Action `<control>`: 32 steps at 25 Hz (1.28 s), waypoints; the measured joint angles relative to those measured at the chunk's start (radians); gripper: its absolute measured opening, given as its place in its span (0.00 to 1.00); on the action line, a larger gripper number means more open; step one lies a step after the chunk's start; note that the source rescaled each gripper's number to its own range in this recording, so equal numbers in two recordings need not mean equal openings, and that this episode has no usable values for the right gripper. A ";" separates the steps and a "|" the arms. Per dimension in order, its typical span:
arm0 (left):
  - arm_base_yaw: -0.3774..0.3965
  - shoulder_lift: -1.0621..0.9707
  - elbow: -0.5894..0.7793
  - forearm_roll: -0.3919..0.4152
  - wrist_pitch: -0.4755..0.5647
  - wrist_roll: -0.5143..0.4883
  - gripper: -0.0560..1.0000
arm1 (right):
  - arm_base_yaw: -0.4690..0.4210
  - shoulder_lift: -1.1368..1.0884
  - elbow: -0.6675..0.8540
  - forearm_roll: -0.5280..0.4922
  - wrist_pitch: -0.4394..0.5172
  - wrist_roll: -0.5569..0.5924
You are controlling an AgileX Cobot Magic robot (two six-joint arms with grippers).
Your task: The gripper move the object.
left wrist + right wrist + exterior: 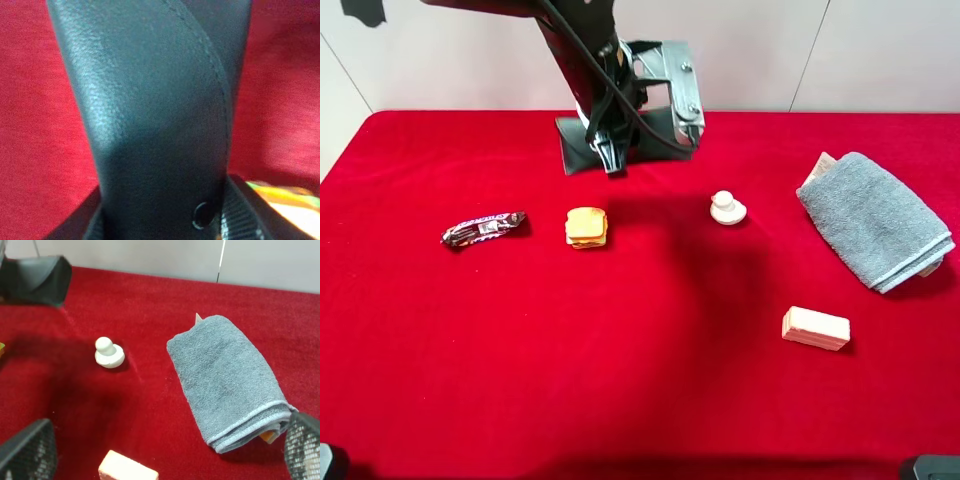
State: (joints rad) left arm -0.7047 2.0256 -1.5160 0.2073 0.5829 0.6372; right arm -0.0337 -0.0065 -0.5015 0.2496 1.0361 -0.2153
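Firmly pinching the case (150,125), the left gripper (612,165) sits at the table's (640,400) far edge, near its middle; the right gripper (165,452) stands spread wide.

Table (620,400) under plain red cloth, wall to wall across the view. Behind it, pale wall (880,50) in panels, split by thin dark seams (810,58). Lit evenly from above; soft shadow (710,280) mid-cloth.

We saw bright, even light on the red surface (640,400), with one soft shadow across its middle. The left wrist view was blurred, the close case (150,125) out of focus.
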 joint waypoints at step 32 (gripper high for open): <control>0.101 0.191 0.000 0.181 -0.500 0.000 0.06 | 0.000 0.000 0.000 0.008 0.000 0.000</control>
State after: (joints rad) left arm -0.6039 2.2164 -1.5160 0.3882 0.0832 0.6372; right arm -0.0337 -0.0065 -0.5015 0.2578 1.0361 -0.2153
